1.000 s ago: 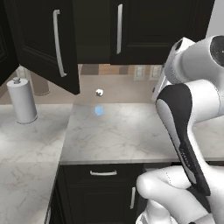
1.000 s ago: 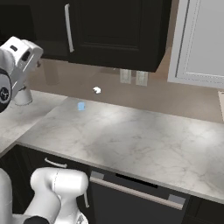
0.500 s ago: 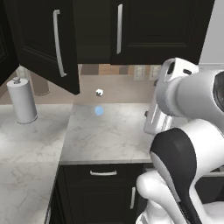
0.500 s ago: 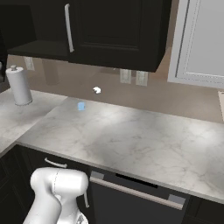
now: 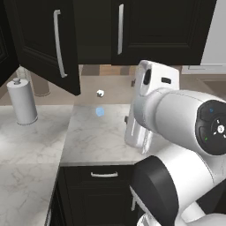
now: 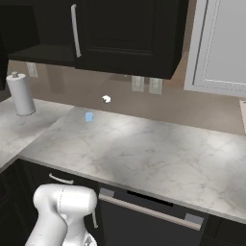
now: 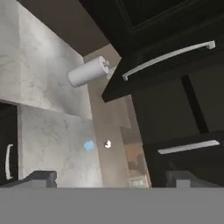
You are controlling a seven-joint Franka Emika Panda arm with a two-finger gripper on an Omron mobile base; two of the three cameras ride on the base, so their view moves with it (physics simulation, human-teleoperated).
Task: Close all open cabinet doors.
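Observation:
One black upper cabinet door (image 5: 48,42) stands swung open over the counter's left part, its silver bar handle (image 5: 57,44) facing me. The neighbouring door (image 5: 159,31) to its right lies shut, with its handle (image 5: 120,28) at its left edge. In the rolled hand view the open door (image 7: 166,65) juts out at the upper right and the shut door (image 7: 192,151) lies below it. My gripper (image 7: 113,179) is open, with nothing between its fingertips (image 7: 41,177), and is still apart from the open door. The arm's white wrist (image 5: 154,88) hangs over the counter, right of the open door.
A paper towel roll (image 5: 21,101) stands on the marble counter (image 5: 97,141) under the open door. A small white object (image 5: 100,93) and a blue spot (image 5: 100,111) show near the back wall. A drawer front (image 5: 103,175) lies below the counter, and a dishwasher front (image 6: 149,211) sits further right.
The arm has swung from the upper right toward the middle of the left base view and its hand and forearm have left the right base view. The cabinet doors have not moved.

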